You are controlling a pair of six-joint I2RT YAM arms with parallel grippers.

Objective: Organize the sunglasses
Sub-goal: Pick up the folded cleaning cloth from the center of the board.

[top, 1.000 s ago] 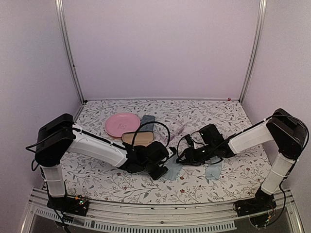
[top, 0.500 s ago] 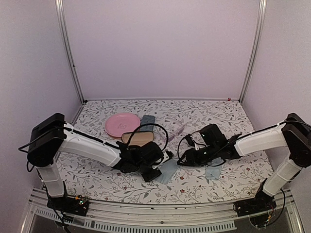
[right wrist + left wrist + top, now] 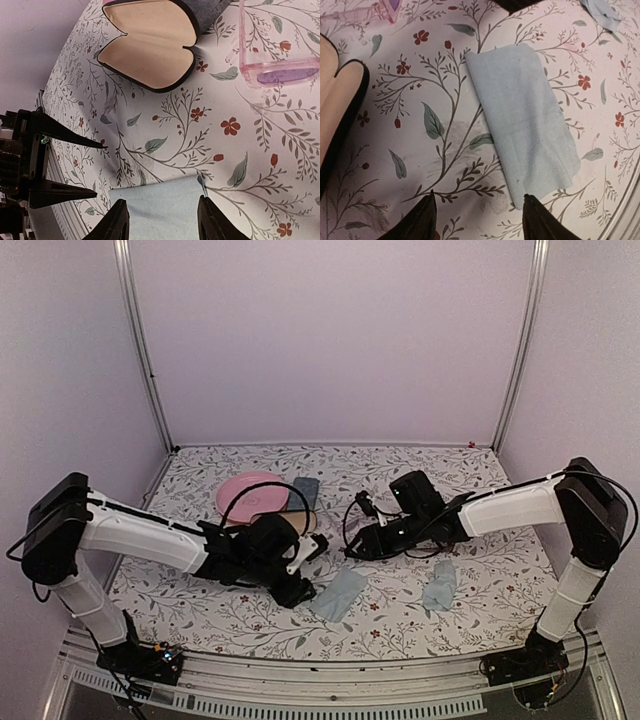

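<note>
The pale pinkish sunglasses (image 3: 276,71) lie on the floral table, with purple-tinted lenses; a corner of them shows in the left wrist view (image 3: 387,9). The reddish-brown pair is partly in view under my right arm. My left gripper (image 3: 479,218) is open and empty, low over the table at the near end of a light blue cloth (image 3: 522,120); from above it (image 3: 298,590) sits just left of that cloth (image 3: 338,595). My right gripper (image 3: 161,216) is open and empty above the same cloth's far edge (image 3: 155,210), and in the top view it (image 3: 353,547) is near the table's middle.
An open black oval case with tan lining (image 3: 150,45) lies beside a grey-blue case (image 3: 205,10), left of the pink pair. A pink plate (image 3: 250,496) sits at the back left. A second blue cloth (image 3: 440,586) lies to the right.
Both grippers moved slightly left, the right one also away from the near edge. The left gripper came off the blue cloth, which now lies uncovered to its right. The right gripper shifted toward the open case.
</note>
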